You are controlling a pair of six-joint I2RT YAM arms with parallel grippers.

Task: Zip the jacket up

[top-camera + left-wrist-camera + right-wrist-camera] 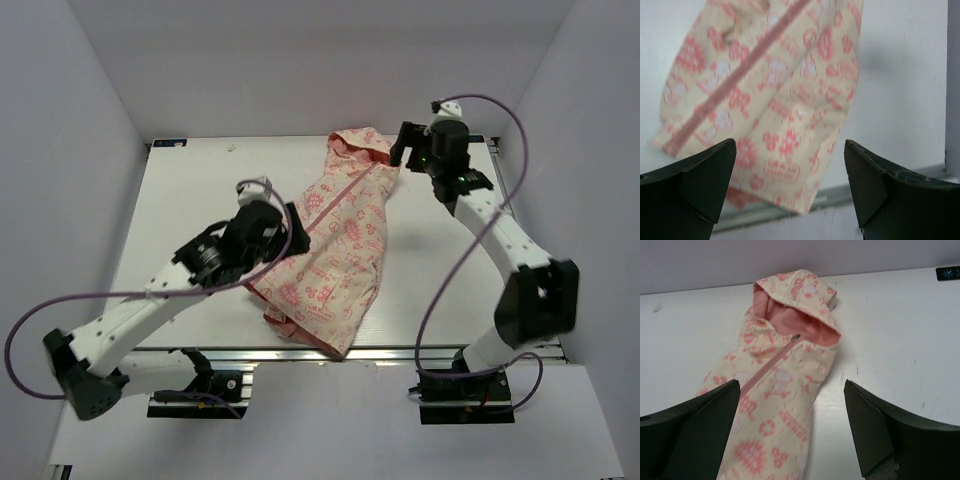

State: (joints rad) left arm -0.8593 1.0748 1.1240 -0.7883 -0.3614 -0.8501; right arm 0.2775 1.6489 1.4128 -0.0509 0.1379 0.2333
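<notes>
From the top view, the jacket [338,240] lay flat on the table [200,190], near its middle. The hood [360,146] pointed to 12 o'clock. The hem ran down toward 7 o'clock and reached the near edge. The cream printed side faced up, and the pink zipper [345,215] ran as one closed strip down the front.

In the right wrist view the pull [796,337] sat at the top of that strip, at the base of the hood opening, where the salmon lining [790,315] showed.

My left gripper [293,230] was at the jacket's 9 o'clock side, over its left edge about midway along the body. Its wrist camera showed both fingers [700,175] spread wide with printed fabric below and beyond them. The tips did not touch the cloth.

My right gripper [404,146] hung at about 3 o'clock from the hood, just beside it. Its fingers [890,425] were likewise spread wide and held nothing. That camera looked along the table at the hood and upper zipper. A small dark tag [947,272] sat at the table's far corner, at 10 o'clock in the top view.
</notes>
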